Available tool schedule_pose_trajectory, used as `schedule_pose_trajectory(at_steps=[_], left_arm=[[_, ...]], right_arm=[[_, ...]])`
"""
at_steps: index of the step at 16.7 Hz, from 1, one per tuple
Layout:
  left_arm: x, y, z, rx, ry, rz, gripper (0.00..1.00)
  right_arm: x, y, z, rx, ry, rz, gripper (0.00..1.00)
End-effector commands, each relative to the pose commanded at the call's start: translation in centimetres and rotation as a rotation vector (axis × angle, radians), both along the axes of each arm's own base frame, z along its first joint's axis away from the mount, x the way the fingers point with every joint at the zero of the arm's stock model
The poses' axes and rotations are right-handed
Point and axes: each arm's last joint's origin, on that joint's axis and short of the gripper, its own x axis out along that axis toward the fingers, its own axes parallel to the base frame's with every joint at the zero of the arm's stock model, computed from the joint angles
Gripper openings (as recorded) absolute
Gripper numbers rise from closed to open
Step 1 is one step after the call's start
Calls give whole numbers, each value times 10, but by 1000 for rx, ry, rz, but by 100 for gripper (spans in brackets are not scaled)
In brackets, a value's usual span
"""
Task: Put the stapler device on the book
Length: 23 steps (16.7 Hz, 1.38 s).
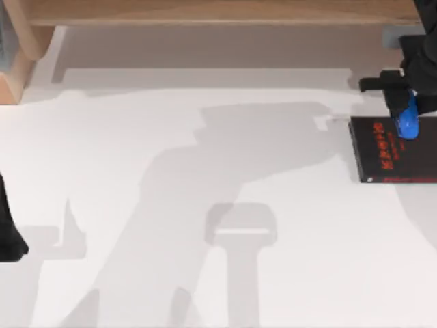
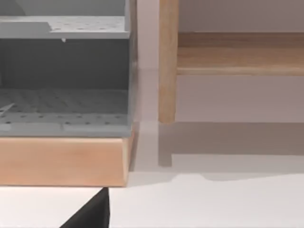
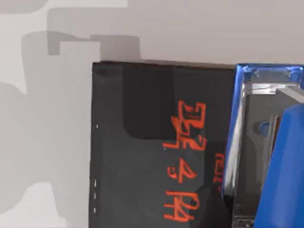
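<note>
Right claw (image 1: pixel 404 113) is clamped at the table's far right; left arm parked at left edge.

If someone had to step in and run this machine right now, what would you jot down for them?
Right gripper: at the table's far right, over the far edge of the book, with the stapler device in its grasp.
Left arm: parked at the table's left edge, idle.
Book: lies flat at the right side of the table, red lettering up. In the right wrist view the stapler device overlaps the book's cover; whether it touches yet, I cannot tell.
Done: stapler picked up and brought over the book.
Left: set it down on the cover, open the fingers, pull the arm away.
</note>
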Motion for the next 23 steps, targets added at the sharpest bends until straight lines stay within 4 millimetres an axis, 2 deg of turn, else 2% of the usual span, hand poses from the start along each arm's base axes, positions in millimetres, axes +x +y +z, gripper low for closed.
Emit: schedule_pose_trajectory(at_steps=[4, 8, 21, 23], left_arm=[[0, 0, 0, 0, 0, 0, 100], [0, 0, 0, 0, 0, 0, 100], [0, 0, 0, 0, 0, 0, 100], [0, 0, 0, 0, 0, 0, 100]], right_arm=[[-5, -25, -13, -15, 80, -73, 0], [-5, -26, -13, -16, 83, -76, 0], [-5, -26, -13, -16, 83, -76, 98], [-5, -26, -13, -16, 83, -76, 100]])
